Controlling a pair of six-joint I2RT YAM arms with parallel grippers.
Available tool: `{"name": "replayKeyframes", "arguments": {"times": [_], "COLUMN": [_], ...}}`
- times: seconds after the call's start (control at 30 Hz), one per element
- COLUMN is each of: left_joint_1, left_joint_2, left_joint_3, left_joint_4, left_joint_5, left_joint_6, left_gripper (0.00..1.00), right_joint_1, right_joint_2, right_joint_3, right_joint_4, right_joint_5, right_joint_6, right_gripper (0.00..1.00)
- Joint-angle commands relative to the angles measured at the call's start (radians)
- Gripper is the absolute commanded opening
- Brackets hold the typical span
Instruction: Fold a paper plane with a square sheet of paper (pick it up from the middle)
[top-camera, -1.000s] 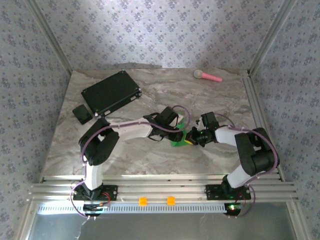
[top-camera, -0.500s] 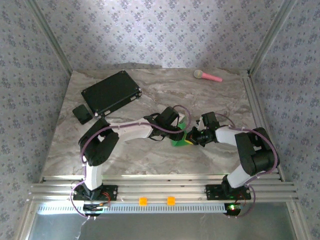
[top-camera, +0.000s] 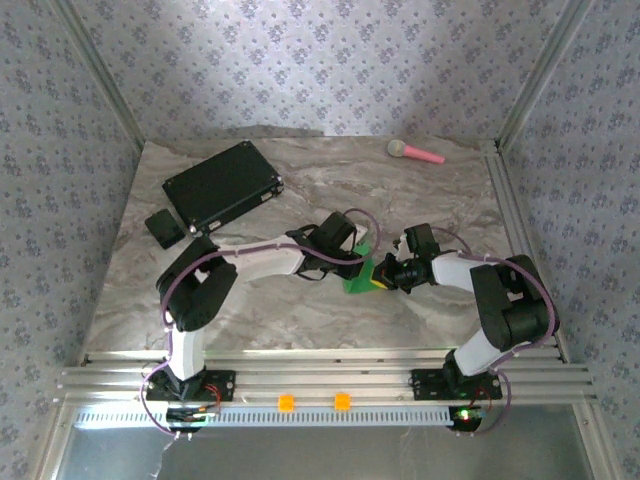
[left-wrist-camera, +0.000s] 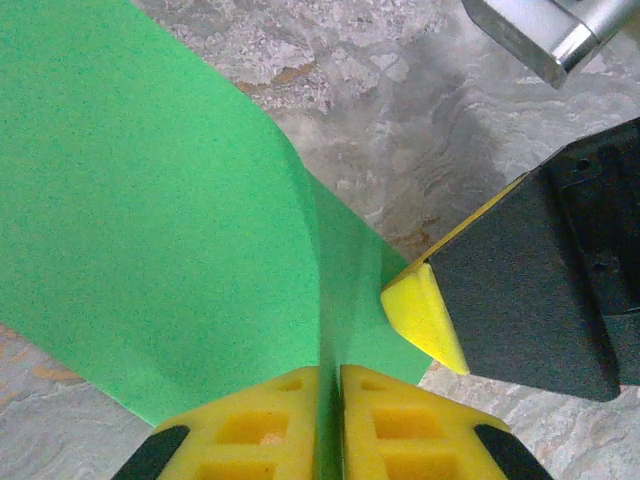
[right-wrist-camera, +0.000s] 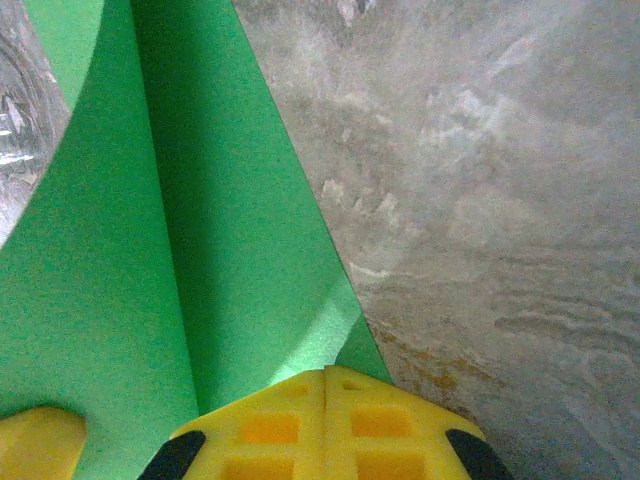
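Observation:
The square sheet of paper (top-camera: 353, 284) is bright green and folded, held just over the marble table (top-camera: 300, 320) between the two arms. In the left wrist view the paper (left-wrist-camera: 150, 220) rises into a standing fold, and my left gripper (left-wrist-camera: 330, 372) is closing on that fold. The right gripper's yellow fingertip (left-wrist-camera: 422, 315) touches the paper close by. In the right wrist view the paper (right-wrist-camera: 230, 230) tapers toward my right gripper (right-wrist-camera: 327, 372), which is shut on its narrow end, and a long crease runs away from the jaws. From above, the left gripper (top-camera: 362, 262) and right gripper (top-camera: 383, 277) almost meet.
A black rectangular case (top-camera: 222, 183) lies at the back left with a small black box (top-camera: 163, 229) beside it. A pink-handled microphone-like toy (top-camera: 415, 152) rests at the back right. Aluminium rails (top-camera: 510, 200) border the right side.
My left gripper's jaws are closing onto the paper's fold. Both arms have hardly shifted, and the right gripper has stayed shut.

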Motion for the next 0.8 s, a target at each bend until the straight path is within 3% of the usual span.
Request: {"name": "replayKeyframes", "arguments": {"times": [0.0,0.77], "left_joint_1": [0.023,0.074], "left_joint_2": [-0.002,0.073], "left_joint_3": [0.016,0.016], "left_joint_4": [-0.018,-0.006], "left_joint_5": [0.054,0.081], "left_joint_6": [0.018,0.02], "left_gripper": [0.13,0.12], "right_joint_1": [-0.007,-0.006], "right_joint_2": [0.023,0.02], "right_joint_3": [-0.009,-0.003], "right_joint_4": [-0.078,-0.077], "right_joint_5": [0.047,0.036], "right_joint_6": [-0.02,-0.02], "right_gripper": [0.03,0.03]}}
